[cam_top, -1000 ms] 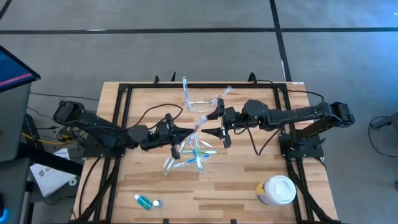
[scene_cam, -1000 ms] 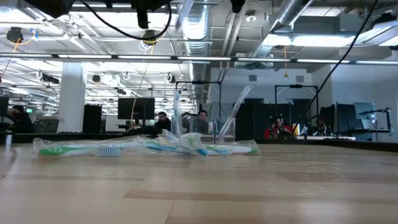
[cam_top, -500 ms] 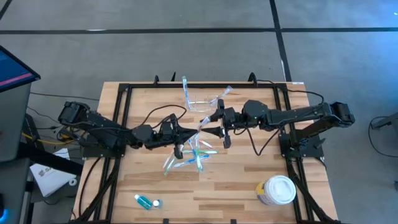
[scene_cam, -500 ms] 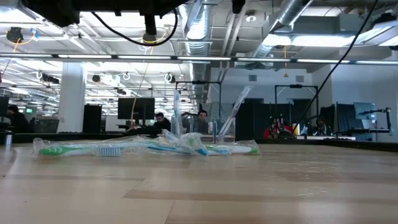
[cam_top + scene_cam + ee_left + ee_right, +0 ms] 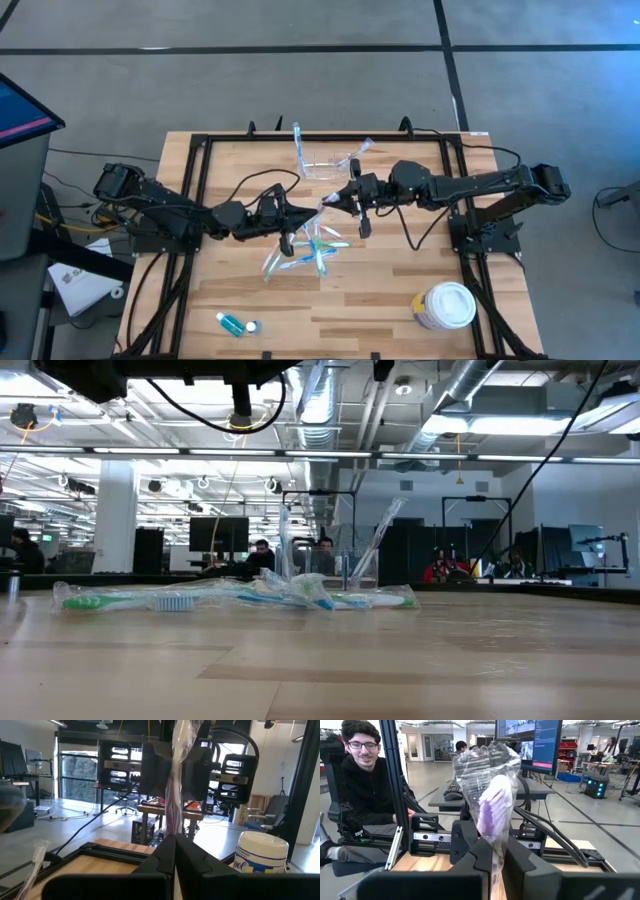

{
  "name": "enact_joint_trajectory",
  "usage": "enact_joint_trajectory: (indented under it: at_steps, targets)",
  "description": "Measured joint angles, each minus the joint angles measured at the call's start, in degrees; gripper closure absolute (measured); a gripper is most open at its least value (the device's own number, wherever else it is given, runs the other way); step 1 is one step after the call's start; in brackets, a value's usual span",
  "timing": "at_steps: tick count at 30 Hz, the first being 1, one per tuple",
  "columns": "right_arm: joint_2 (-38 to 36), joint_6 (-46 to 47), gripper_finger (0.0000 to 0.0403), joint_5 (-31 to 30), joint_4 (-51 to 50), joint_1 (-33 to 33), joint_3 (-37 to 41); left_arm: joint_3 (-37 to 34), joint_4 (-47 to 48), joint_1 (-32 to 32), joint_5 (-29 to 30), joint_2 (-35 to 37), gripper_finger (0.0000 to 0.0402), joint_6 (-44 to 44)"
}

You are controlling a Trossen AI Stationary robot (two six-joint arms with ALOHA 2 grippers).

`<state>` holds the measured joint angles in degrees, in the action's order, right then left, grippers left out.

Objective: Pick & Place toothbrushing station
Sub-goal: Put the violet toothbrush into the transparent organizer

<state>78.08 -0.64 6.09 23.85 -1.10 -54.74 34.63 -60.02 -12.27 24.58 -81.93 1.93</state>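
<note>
Above the wooden table (image 5: 400, 290), both grippers pinched one clear-wrapped purple toothbrush (image 5: 490, 810); release by the left gripper (image 5: 303, 214) should precede the right gripper (image 5: 337, 204) carrying it to the clear plastic holder (image 5: 322, 166).

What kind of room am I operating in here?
Probably an open lab or workshop: bare ceiling ducts, rows of desks with monitors, a big desk screen, and a concrete floor.
</note>
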Motion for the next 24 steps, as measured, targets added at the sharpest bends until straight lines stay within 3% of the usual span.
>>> enact_joint_trajectory:
  at_steps: [10, 17, 24]
  targets:
    - [0.0, -0.2, 0.0400, 0.0, -1.9, 0.5, 0.0, 0.0, 1.0, 0.0, 5.2, 0.1, 0.0364, -2.0]
    - [0.0, 0.1, 0.0401, -0.4, -3.7, 2.0, 0.0, 0.0, 9.1, -0.1, 9.0, 2.9, 0.0325, -1.9]
    - [0.0, 0.7, 0.0402, -0.6, -6.1, 4.4, 0.0, 0.0, 15.2, -0.2, 9.0, 5.7, 0.0321, -0.9]
